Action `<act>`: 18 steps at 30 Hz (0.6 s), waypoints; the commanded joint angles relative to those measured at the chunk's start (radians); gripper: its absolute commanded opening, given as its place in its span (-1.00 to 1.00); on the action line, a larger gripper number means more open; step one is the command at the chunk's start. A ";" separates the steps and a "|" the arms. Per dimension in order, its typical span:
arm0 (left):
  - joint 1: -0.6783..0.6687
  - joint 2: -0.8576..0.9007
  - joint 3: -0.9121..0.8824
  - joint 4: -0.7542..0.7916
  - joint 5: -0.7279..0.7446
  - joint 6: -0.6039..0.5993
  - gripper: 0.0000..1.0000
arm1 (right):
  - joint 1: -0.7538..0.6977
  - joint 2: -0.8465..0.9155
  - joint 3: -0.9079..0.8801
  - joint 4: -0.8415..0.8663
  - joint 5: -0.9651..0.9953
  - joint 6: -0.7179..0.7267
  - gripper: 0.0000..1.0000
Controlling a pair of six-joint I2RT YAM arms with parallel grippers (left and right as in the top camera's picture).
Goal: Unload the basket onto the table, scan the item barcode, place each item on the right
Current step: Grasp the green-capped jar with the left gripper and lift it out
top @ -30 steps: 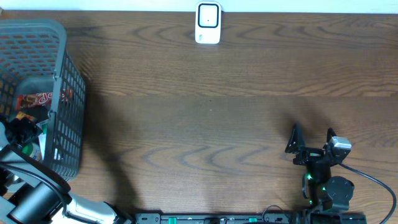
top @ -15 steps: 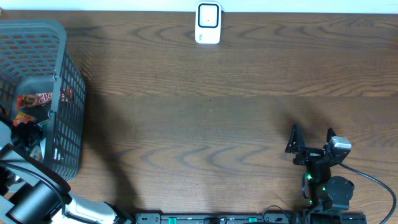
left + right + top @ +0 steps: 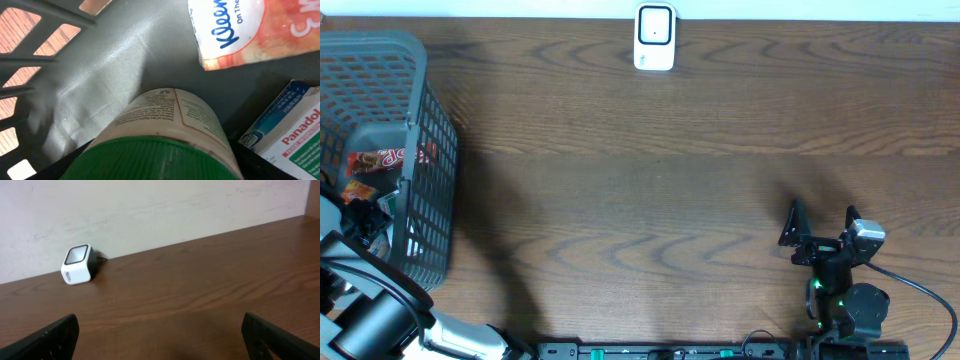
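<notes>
A cream jar with a ribbed green lid (image 3: 170, 120) lies on the floor of the grey plastic basket (image 3: 420, 130) at the table's left edge. My left gripper (image 3: 360, 215) is down inside the basket. In the left wrist view the left gripper (image 3: 160, 172) has its dark fingers at both sides of the lid, still closing on the jar. No barcode shows on the jar's printed label. The white barcode scanner (image 3: 654, 38) stands at the table's far edge, also visible as the scanner (image 3: 77, 264). My right gripper (image 3: 820, 225) rests open and empty at the front right.
Beside the jar in the basket lie a Kleenex tissue pack (image 3: 250, 30) and a Panadol box (image 3: 290, 135). An orange snack packet (image 3: 380, 160) shows through the mesh. The basket's walls (image 3: 45, 30) close in around the left gripper. Brown wooden table (image 3: 650, 200) lies between basket and right arm.
The left gripper's jaws have started closing from wide open onto the green-lidded jar, after sinking a little deeper into the basket. The right arm has not moved.
</notes>
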State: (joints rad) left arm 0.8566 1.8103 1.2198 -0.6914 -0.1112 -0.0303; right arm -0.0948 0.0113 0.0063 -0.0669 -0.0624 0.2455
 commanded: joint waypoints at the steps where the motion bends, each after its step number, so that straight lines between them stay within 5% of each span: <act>1: 0.002 -0.018 0.007 -0.001 -0.013 -0.008 0.48 | 0.007 -0.005 -0.001 -0.005 0.005 0.001 0.98; 13: 0.002 -0.343 0.024 0.002 -0.013 -0.010 0.43 | 0.007 -0.005 -0.001 -0.005 0.005 0.001 0.99; 18: 0.002 -0.539 0.031 0.003 0.027 -0.115 0.43 | 0.007 -0.005 -0.001 -0.005 0.005 0.001 0.98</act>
State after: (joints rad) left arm 0.8566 1.3800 1.2228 -0.6918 -0.1097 -0.0624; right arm -0.0948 0.0113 0.0063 -0.0673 -0.0624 0.2455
